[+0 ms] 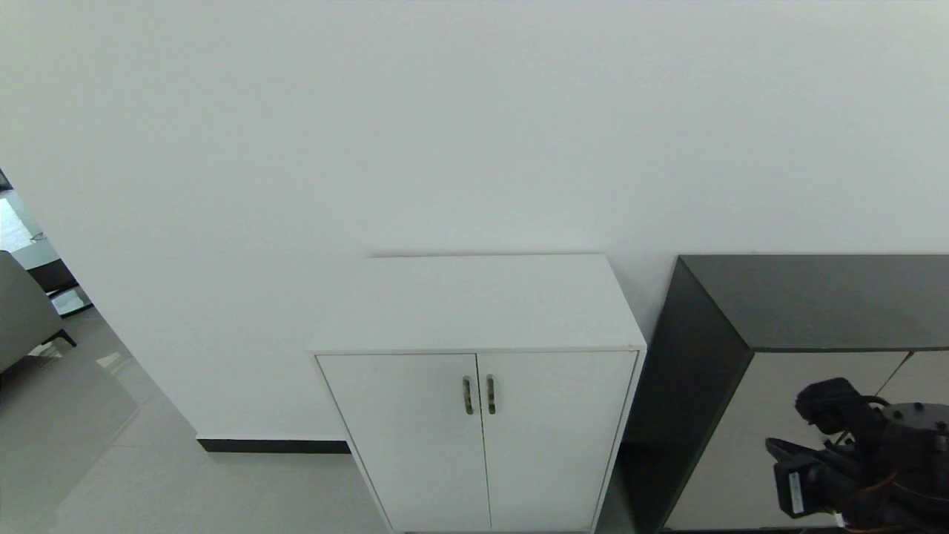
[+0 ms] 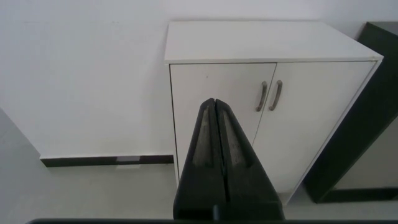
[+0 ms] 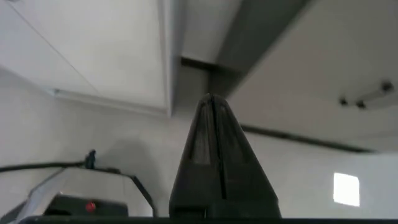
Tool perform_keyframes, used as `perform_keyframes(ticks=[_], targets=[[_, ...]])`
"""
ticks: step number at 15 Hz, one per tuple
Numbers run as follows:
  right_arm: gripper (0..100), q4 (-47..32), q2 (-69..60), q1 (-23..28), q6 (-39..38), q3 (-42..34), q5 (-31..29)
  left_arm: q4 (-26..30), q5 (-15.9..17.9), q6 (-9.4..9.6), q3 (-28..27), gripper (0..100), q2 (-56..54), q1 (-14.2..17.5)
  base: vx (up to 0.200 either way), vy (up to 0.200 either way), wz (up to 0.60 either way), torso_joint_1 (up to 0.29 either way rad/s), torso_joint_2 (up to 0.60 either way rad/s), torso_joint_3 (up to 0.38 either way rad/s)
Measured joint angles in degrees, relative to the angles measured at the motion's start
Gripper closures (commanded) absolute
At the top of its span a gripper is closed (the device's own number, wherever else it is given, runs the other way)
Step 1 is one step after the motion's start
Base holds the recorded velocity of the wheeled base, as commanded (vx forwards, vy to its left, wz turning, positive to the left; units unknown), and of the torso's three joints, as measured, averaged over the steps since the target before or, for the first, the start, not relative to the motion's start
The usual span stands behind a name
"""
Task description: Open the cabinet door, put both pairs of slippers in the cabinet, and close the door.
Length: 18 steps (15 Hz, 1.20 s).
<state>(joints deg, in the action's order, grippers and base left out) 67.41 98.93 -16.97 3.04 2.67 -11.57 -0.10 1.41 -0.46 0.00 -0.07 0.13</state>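
With your left gripper [image 2: 215, 104] and right gripper [image 3: 211, 99] both clenched on nothing and the cabinet [image 1: 474, 311] closed against the wall [image 1: 474, 111], you risk glancing off its close-set handles [image 1: 468, 394] unless the fingers open first.

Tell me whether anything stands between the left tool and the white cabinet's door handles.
Nothing visible does. The shut left tool faces the white two-door cabinet across open space, and its two metal bar handles are uncovered. The glossy black cabinet stands beside it, off that line.
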Motion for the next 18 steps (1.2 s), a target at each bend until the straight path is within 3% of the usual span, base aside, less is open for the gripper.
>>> perform_keyframes(ticks=[2,5,9,11,15,18], targets=[[100,-7.56,-6.31,4.38,1.21,-1.9,3.55,0.0,-0.02,-0.05,0.0,100,0.0,0.0,0.0,0.0,0.0,0.0,0.0,0.0],[100,-25.95,-17.98,8.57,2.6,-2.54,6.31,0.0,0.0,0.02,0.0,100,0.0,0.0,0.0,0.0,0.0,0.0,0.0,0.0],[100,-52.18,-39.2,11.19,3.06,-2.67,7.63,0.0,0.09,0.13,0.0,100,0.0,0.07,0.0,0.0,0.0,0.0,0.0,0.0],[100,-60.88,-49.09,11.76,2.77,-2.67,7.74,0.02,0.09,0.13,0.0,100,0.0,0.05,0.0,0.0,0.0,0.0,0.0,0.0],[100,-64.2,-60.12,8.24,1.78,-2.57,6.95,0.02,0.09,0.06,0.0,100,0.0,0.0,0.0,0.0,0.0,0.0,0.0,0.0],[100,-64.73,-62.31,0.24,-0.61,-2.56,1.76,0.02,0.06,-0.02,0.0,100,0.0,0.02,0.0,0.0,0.0,0.0,0.0,0.0]])
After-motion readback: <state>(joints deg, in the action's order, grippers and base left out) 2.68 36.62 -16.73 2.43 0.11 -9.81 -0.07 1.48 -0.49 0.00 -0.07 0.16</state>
